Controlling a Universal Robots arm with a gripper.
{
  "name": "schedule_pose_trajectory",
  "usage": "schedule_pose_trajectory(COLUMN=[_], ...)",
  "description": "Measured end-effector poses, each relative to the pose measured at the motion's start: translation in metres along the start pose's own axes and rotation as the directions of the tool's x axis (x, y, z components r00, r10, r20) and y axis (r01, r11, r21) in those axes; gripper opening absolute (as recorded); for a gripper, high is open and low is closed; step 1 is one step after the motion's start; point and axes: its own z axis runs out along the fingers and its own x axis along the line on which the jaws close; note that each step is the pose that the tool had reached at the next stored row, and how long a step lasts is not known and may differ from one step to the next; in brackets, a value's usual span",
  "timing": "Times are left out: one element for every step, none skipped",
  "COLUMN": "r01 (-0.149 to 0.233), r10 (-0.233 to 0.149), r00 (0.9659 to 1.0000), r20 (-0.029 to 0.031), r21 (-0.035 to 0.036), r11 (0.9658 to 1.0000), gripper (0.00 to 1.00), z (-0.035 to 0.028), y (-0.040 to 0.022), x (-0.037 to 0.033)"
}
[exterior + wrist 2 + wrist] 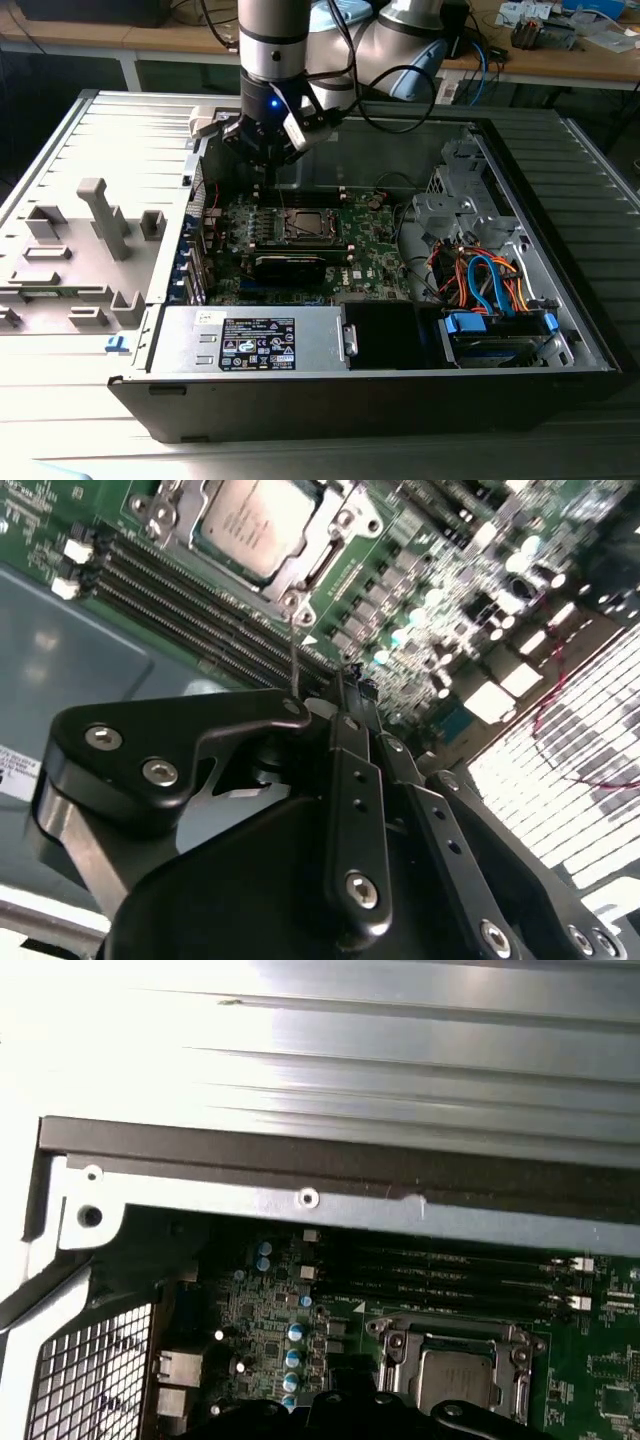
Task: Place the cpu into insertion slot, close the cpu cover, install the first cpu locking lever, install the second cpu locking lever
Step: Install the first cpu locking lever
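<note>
1 cpu point(255, 522) sits under 1 cpu cover point(325, 555); gripper point(345, 680) pressed together, hovering at the socket's 11 o'clock.

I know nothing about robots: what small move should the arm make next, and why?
Probably ease the pincer against the thin upright lever and press it down. In the second wrist view the cpu lies seated with the cpu cover framing it, while that lever stands raised right beside the pincer.
</note>
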Motion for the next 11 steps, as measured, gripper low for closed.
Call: schedule_pose_trajectory(r01=[0.0,0.0,0.0,0.001,0.001,0.001,0.001,0.001,0.001,0.001,0.001], r10=[0.0,0.0,0.0,-0.001,-0.001,-0.001,-0.001,-0.001,-0.001,-0.001,-0.001], r00=[1.0,1.0,1.0,1.0,1.0,1.0,1.0,1.0,1.0,1.0,1.0], r20=[0.0001,0.0001,0.0002,0.0003,0.0002,0.0001,0.0001,0.0001,0.0,0.0,0.0001], r21=[-0.0002,-0.0003,-0.0006,-0.0009,-0.0008,-0.0008,-0.0008,-0.0008,-0.0007,-0.0007,-0.0008], r11=[1.0,1.0,1.0,1.0,1.0,1.0,1.0,1.0,1.0,1.0,1.0], gripper=[0.11,0.11,0.11,0.11,0.11,0.11,0.11,0.11,0.11,0.11,0.11], z=[0.0013,0.0018,0.0024,0.0036,0.0043,0.0054,0.0061,0.0067,0.007,0.0072,0.0073], y=[0.0055,0.0069,0.0078,0.0084,0.0085,0.0086,0.0086,0.0086,0.0086,0.0086,0.0086], x=[-0.0005,-0.0006,-0.0007,-0.0008,-0.0009,-0.001,-0.001,-0.001,-0.001,-0.0012,-0.0016])
